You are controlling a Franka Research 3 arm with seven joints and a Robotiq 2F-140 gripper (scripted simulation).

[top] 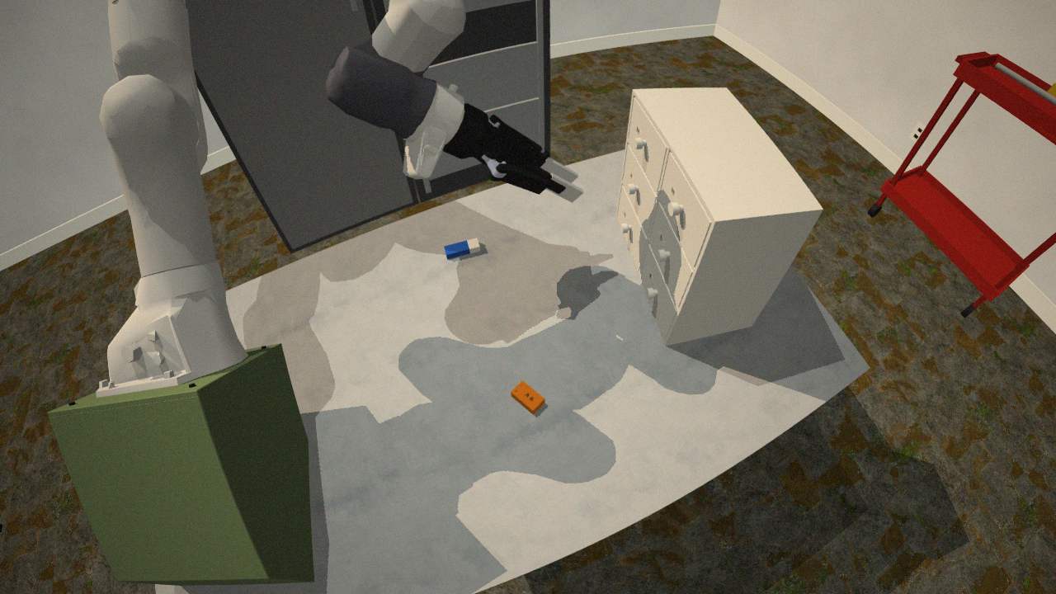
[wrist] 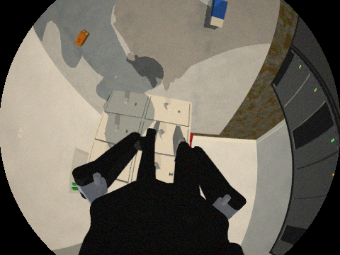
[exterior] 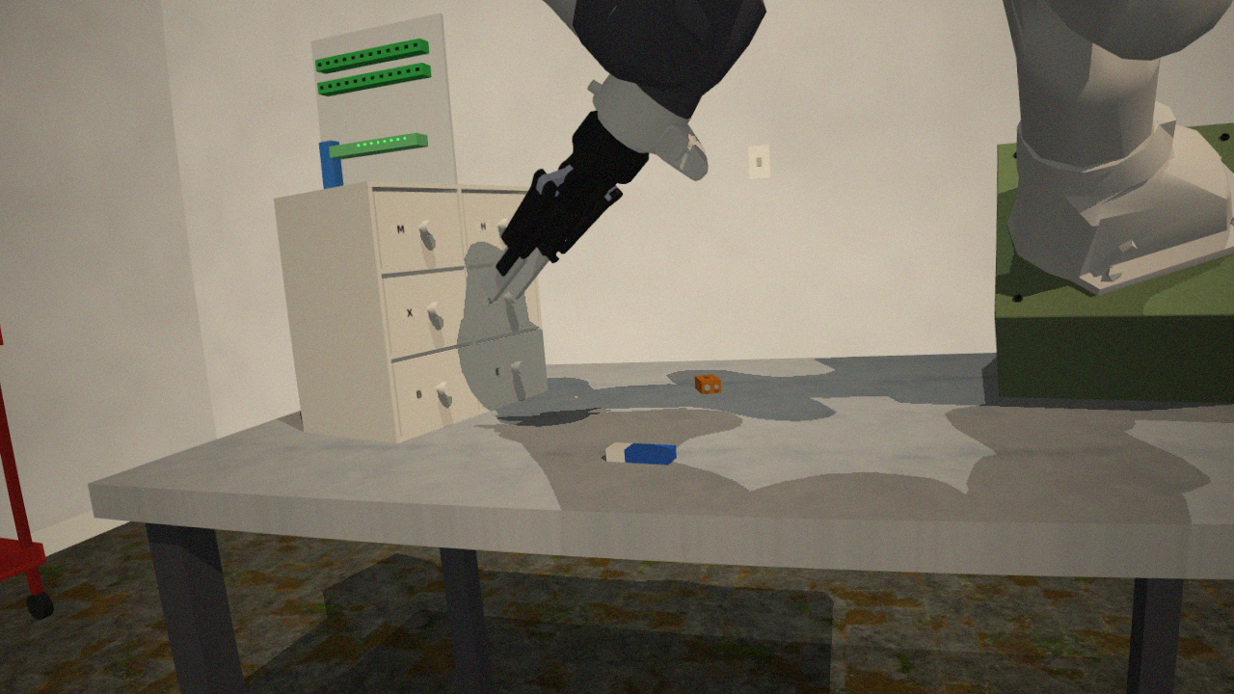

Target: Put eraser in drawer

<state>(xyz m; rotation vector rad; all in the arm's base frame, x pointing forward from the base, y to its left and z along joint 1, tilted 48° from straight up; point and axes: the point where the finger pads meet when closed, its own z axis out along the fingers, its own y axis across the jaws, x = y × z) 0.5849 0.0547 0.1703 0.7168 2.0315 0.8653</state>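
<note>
The eraser (top: 463, 247), blue with a white end, lies flat on the table left of the chest; it also shows in the exterior view (exterior: 640, 453) and the wrist view (wrist: 217, 11). The small cream chest (top: 709, 206) stands upright with all drawers pushed in. The drawer marked X (exterior: 427, 312) is the middle one of the left column in the exterior view. My gripper (top: 567, 187) hangs tilted in the air in front of the chest's upper drawers (exterior: 506, 291), apart from them. Its fingers stand narrow with nothing between them (wrist: 166, 146).
A small orange block (top: 528, 397) lies on the table toward the front. A dark cabinet (top: 332, 110) stands behind the table, my green base pedestal (top: 184, 473) at the left corner. A red cart (top: 967, 184) is off to the right.
</note>
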